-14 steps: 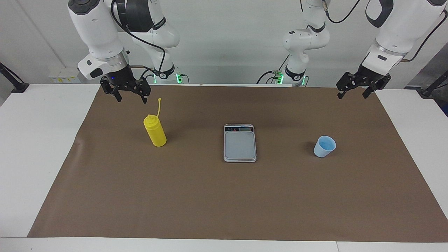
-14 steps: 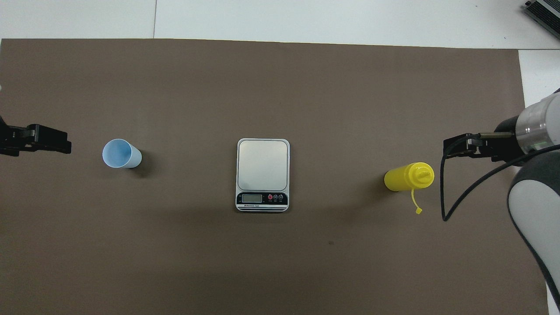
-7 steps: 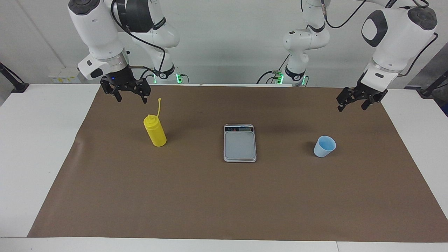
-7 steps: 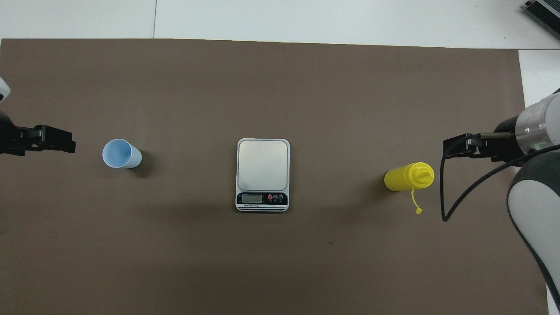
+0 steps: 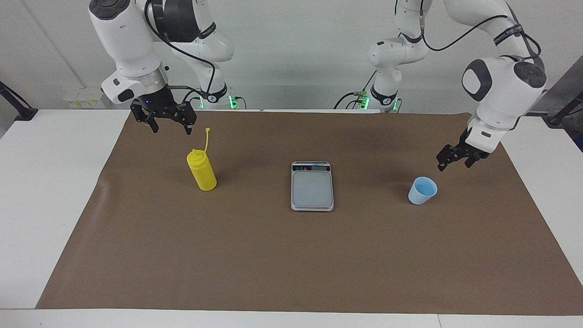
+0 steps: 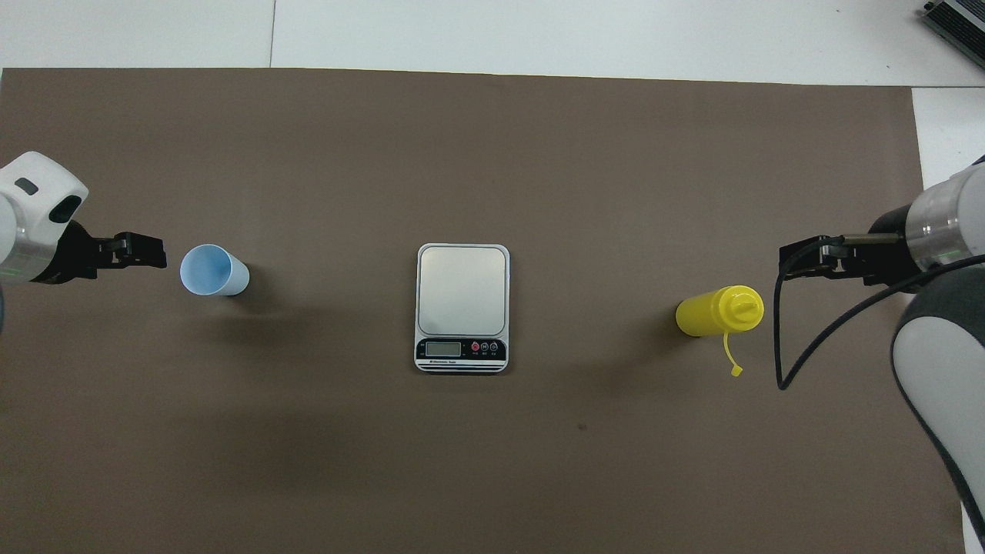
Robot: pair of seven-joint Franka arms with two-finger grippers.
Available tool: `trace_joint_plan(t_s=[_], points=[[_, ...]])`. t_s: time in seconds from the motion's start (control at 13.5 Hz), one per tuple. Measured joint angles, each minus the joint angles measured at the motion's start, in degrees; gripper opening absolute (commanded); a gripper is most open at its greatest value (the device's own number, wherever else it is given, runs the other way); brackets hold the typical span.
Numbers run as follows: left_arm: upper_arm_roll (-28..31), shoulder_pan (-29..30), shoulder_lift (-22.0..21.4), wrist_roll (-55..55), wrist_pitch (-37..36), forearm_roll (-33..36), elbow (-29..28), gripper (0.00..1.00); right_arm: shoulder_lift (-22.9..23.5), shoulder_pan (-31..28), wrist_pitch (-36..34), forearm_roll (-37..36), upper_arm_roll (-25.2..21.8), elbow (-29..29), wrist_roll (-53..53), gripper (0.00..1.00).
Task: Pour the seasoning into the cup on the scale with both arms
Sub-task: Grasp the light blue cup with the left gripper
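Open-fingered left claw (image 5: 453, 158) poised just above and beside the small light blue tapered plastic cup (image 5: 422, 190), upright on the bench (image 5: 273, 255) toward the left arm's end, well apart from the flat silver-grey scale (image 5: 312, 186); right claw (image 5: 167, 119) waiting, open.

No text, number or brand can be read with confidence. The scale (image 6: 462, 308) carries the only markings: a dark strip at its end nearer the robots, with a small grey display window (image 6: 443, 348) that shows no legible digits, three round buttons (image 6: 484, 347) beside it, two of them reddish, and a thin line of white print under the window, too small to make out. In the facing view the same strip (image 5: 311, 167) shows only a few tiny coloured marks. The bottle and the cup bear no visible label.
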Motion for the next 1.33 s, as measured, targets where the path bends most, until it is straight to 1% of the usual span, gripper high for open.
trace_joint_plan(t_s=[0.22,0.52,0.81,0.89,0.96,1.11,1.18,1.26,1.33], points=[[-0.15,0.0,2.36,-3.7,5.72,-0.03,-2.25,1.0,-0.13,0.0,0.0,0.0,0.0,0.0,0.0,1.0],[-0.69,-0.11,4.29,-8.95,9.28,-0.08,-4.56,1.0,-0.16,0.0,0.0,0.0,0.0,0.0,0.0,1.0],[-0.9,-0.28,4.51,-9.21,12.04,-0.08,-7.76,1.0,-0.17,0.0,0.0,0.0,0.0,0.0,0.0,1.0],[-1.03,-0.48,4.51,-9.48,12.87,-0.08,-8.43,0.96,-0.17,0.0,0.0,0.0,0.0,0.0,0.0,1.0],[-1.05,-0.74,4.51,-9.8,13.25,-0.08,-8.84,0.72,-0.17,0.0,0.0,0.0,0.0,0.0,0.0,1.0],[-1.06,-0.93,4.51,-10.05,13.44,-0.08,-9.09,0.33,-0.17,0.0,0.0,0.0,0.0,0.0,0.0,1.0],[-1.06,-0.93,4.51,-10.07,13.48,-0.08,-9.11,0.06,-0.17,0.0,0.0,0.0,0.0,0.0,0.0,1.0],[-1.06,-0.93,4.51,-10.07,13.51,-0.08,-9.13,0.0,-0.17,0.0,0.0,0.0,0.0,0.0,0.0,1.0],[-1.06,-0.93,4.51,-10.05,13.53,-0.08,-9.15,0.0,-0.17,0.0,0.0,0.0,0.0,0.0,0.0,1.0]])
